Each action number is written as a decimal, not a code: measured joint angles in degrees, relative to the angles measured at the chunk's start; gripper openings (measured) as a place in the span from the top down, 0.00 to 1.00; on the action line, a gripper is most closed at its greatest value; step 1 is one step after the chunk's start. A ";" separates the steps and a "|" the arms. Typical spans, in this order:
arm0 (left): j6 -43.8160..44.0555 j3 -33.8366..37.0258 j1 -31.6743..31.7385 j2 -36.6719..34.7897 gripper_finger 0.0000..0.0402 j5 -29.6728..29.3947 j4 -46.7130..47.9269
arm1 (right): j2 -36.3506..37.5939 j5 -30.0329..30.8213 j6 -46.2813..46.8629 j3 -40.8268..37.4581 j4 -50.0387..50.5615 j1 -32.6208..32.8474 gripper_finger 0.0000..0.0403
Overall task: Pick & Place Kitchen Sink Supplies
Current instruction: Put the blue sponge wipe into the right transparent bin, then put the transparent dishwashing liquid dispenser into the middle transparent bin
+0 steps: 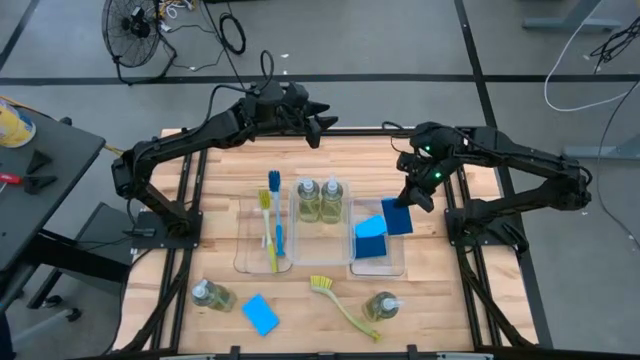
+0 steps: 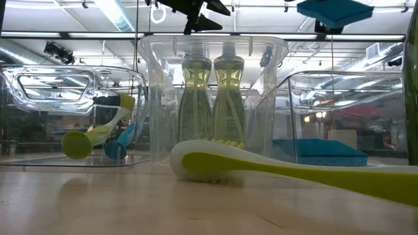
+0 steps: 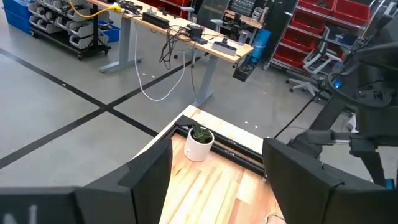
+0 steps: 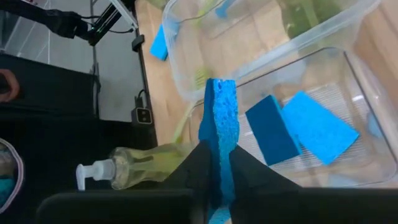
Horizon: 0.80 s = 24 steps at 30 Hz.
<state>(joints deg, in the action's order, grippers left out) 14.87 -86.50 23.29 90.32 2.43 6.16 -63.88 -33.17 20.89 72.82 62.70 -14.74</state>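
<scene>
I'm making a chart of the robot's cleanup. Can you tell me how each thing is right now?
Right claw: shut on a blue sponge, above the right tray.
Left claw: open, holding nothing.
Middle tray: two soap bottles upright.
Left tray: two brushes lying inside.
Front brush: lying on the table.

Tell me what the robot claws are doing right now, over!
Right claw shut on blue sponge, over right tray. Two sponges already inside. Left claw open, parked at the table's far edge. Nothing in the way.
</scene>
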 joint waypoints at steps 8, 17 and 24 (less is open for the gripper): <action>0.00 0.00 0.00 0.00 0.37 0.01 -0.01 | -0.02 0.88 1.70 0.00 0.00 1.55 0.74; 0.00 0.00 -0.02 0.00 0.37 0.01 0.01 | -0.02 1.26 1.62 0.00 -0.03 1.52 0.56; -0.71 0.00 0.00 -0.01 0.37 0.76 0.25 | -0.02 2.23 -0.42 0.00 -0.09 1.52 0.50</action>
<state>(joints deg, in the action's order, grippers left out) 14.16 -86.50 23.29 90.31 3.20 6.41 -63.90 -30.94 20.47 72.82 62.61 -13.21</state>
